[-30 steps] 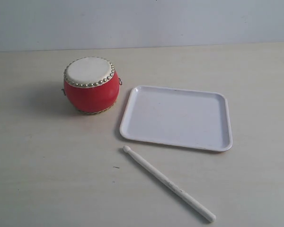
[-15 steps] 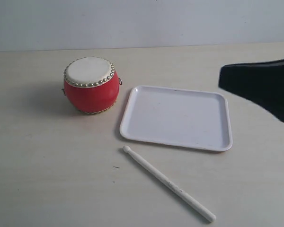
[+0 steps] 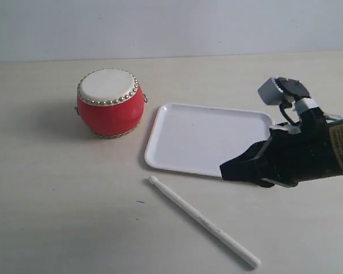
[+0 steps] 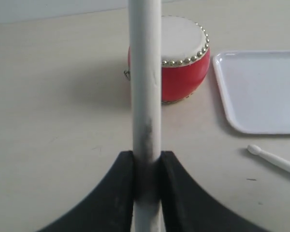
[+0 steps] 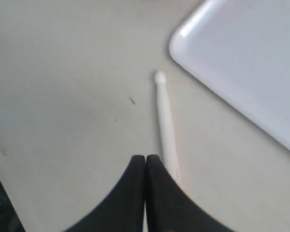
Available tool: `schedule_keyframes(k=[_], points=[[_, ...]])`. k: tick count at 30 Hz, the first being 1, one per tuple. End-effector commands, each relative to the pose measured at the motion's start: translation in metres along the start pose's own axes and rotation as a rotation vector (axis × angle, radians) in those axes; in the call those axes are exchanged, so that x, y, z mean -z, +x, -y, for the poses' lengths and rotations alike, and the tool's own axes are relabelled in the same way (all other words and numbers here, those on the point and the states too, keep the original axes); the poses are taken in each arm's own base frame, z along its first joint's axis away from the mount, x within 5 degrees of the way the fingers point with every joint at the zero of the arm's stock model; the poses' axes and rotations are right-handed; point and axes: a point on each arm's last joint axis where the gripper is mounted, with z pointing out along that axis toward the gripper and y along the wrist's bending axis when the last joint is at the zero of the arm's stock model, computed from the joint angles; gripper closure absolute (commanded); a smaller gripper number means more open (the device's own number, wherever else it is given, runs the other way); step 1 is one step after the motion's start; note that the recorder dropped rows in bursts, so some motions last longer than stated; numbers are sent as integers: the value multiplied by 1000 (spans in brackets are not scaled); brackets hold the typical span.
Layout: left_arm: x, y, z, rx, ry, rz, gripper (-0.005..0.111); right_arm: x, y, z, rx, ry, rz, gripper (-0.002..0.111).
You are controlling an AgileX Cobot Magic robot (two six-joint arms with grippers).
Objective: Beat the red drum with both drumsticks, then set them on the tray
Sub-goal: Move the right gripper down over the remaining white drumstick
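Red and glossy, the red drum [image 3: 110,103] is sitting upright on a pale table [image 3: 57,217], its cream skin ringed with metal studs facing up. Just to its right, the white tray [image 3: 206,140] is lying flat with nothing in it, close to the drum but not touching it. In front of the tray, a loose drumstick [image 3: 203,221] is resting on the table at a slant, its rounded tip pointing toward the tray's near left corner. The right gripper [image 3: 228,169] is reaching in from the right over the tray's near right corner, its two black jaws pressed together and holding nothing; in its wrist view the tips are sitting just beside the loose drumstick's shaft. The left gripper [image 4: 146,162] is clamping the held drumstick [image 4: 145,72] between its jaws, and in that wrist view the stick is crossing in front of the drum.
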Motion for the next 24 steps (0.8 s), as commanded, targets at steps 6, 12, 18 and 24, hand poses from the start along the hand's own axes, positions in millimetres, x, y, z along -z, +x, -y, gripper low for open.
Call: schedule_keyframes(k=[6,12,18,24], points=[[1,11,-4,78,-45,-106,107,-19,13,17,21,2,-94,107],[1,13,-3,96,-40,-132,107,-22,19,13,17,-72,-124,81],[-4,20,0,84,-50,-174,107,-29,23,14,33,-38,-152,69],[-9,27,4,62,-27,-185,107,-52,31,-6,227,76,-220,72]])
